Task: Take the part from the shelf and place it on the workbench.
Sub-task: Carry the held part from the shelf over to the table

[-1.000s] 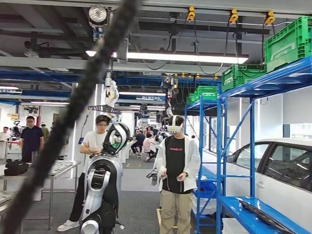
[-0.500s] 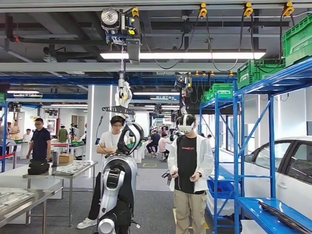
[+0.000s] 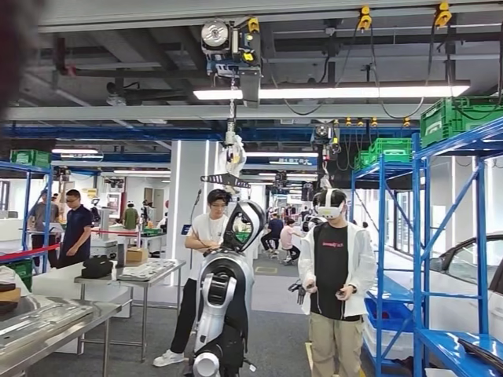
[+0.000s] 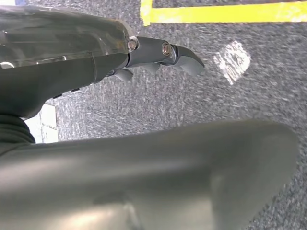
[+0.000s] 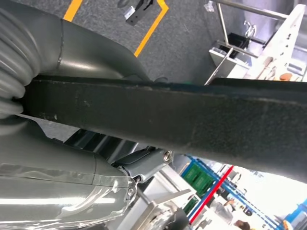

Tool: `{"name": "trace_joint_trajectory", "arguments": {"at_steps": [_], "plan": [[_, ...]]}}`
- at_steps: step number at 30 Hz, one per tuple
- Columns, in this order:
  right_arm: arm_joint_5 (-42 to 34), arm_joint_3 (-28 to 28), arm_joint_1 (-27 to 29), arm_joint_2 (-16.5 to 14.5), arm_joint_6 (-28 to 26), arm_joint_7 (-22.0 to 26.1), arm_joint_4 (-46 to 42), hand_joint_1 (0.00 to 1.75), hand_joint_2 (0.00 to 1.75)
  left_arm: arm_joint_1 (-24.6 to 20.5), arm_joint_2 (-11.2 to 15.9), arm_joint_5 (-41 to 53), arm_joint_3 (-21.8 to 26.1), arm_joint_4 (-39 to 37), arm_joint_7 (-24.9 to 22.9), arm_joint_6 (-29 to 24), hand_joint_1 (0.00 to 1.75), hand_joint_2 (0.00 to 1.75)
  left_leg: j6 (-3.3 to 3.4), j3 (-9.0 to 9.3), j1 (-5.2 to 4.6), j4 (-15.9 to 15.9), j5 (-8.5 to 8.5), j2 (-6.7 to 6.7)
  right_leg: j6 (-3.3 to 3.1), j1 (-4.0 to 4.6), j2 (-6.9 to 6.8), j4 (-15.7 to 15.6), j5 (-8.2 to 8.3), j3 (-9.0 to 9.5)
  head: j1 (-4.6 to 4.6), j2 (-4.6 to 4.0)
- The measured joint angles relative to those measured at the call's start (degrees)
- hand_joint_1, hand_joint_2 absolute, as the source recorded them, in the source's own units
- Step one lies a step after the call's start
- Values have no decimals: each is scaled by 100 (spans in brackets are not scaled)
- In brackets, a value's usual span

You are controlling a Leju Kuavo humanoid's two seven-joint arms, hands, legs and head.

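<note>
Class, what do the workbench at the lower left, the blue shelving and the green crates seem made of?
Workbench: probably bare steel, judging by its dull grey sheen. Blue shelving: likely painted metal, with thin uprights and braces. Green crates: apparently moulded plastic, with ribbed walls.

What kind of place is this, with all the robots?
Probably a factory-style robot test hall: tall blue racks with green crates, an overhead hoist holding up a silver robot, and steel tables.
</note>
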State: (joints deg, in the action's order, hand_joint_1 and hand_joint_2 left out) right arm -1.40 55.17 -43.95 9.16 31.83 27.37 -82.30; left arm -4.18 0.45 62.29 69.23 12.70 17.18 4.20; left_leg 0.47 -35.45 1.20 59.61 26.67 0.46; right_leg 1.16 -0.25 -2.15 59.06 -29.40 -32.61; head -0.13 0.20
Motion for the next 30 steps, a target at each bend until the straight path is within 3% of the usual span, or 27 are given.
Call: {"name": "trace_joint_trajectory", "arguments": {"at_steps": [2,4,5,6,7,9,11,14,16,19,21,22,24,26,30], "plan": [[-20,1,-59,13,37,-17,-8,175,175,-1,9,8,7,0,4,0,0,175,60,0,4,-13,-18,-33,30,-17,110,465,-307,-192,0,0],[-41,4,-85,35,62,-27,-9,175,175,-5,16,13,19,0,7,0,0,175,84,-5,-15,-13,-22,-79,32,-19,166,1278,-669,-559,0,0],[-51,8,-87,48,74,-31,-8,175,175,-4,19,14,25,0,7,0,0,175,90,-7,-29,-12,-24,-108,24,-17,176,1575,-748,-701,0,0],[-60,10,-87,57,84,-32,-8,175,175,-1,21,15,28,0,7,0,0,175,93,-5,-42,-11,-25,-141,6,-12,184,1642,-706,-739,0,0],[-68,13,-91,64,92,-33,-8,175,175,-1,22,16,31,0,7,0,0,175,94,1,-53,-11,-25,-174,-22,-3,198,1462,-553,-661,0,0],[-78,13,-111,70,98,-32,-11,175,175,-5,21,22,33,-1,8,0,0,175,94,20,-60,-13,-26,-240,-104,36,283,668,-122,-297,1,0],[-90,13,-137,83,101,-30,-15,175,175,-19,15,29,34,-1,9,2,0,175,72,3,-53,-11,-38,-295,-168,74,386,83,112,-45,1,1],[-102,13,-157,97,101,-28,-19,175,175,-4,13,32,36,0,9,2,0,175,3,-52,-37,-23,-70,-351,-199,80,382,-84,134,-3,1,1],[-107,13,-164,98,100,-26,-28,175,175,6,15,36,38,0,9,4,0,175,-39,-120,-47,117,53,-302,-230,49,319,-169,178,25,0,0],[-111,20,-163,99,101,-23,-33,175,175,-14,22,40,38,0,9,7,0,175,-102,-520,-42,1030,546,-175,-258,40,210,-211,208,38,2,0],[-109,35,-146,101,102,-24,-31,175,175,-9,25,40,39,0,8,6,0,175,-139,-701,-21,1459,659,-147,-255,39,146,-207,206,36,2,0],[-109,40,-141,101,102,-24,-31,175,175,-4,25,40,39,0,7,5,0,175,-154,-643,-6,1365,563,-130,-248,38,119,-200,201,36,2,0],[-109,43,-140,102,102,-24,-32,175,175,-2,25,40,40,0,7,3,0,175,-177,-275,22,663,217,-54,-210,31,76,-168,174,38,1,0],[-111,40,-147,108,100,-19,-34,175,175,-14,23,42,40,0,7,2,0,175,-148,12,12,90,36,19,-150,50,48,-113,140,14,2,0],[-110,39,-147,123,100,15,-46,175,175,-7,21,64,42,0,7,2,0,175,-6,34,-24,-11,22,-10,-49,49,29,-71,103,-17,0,0]]}}
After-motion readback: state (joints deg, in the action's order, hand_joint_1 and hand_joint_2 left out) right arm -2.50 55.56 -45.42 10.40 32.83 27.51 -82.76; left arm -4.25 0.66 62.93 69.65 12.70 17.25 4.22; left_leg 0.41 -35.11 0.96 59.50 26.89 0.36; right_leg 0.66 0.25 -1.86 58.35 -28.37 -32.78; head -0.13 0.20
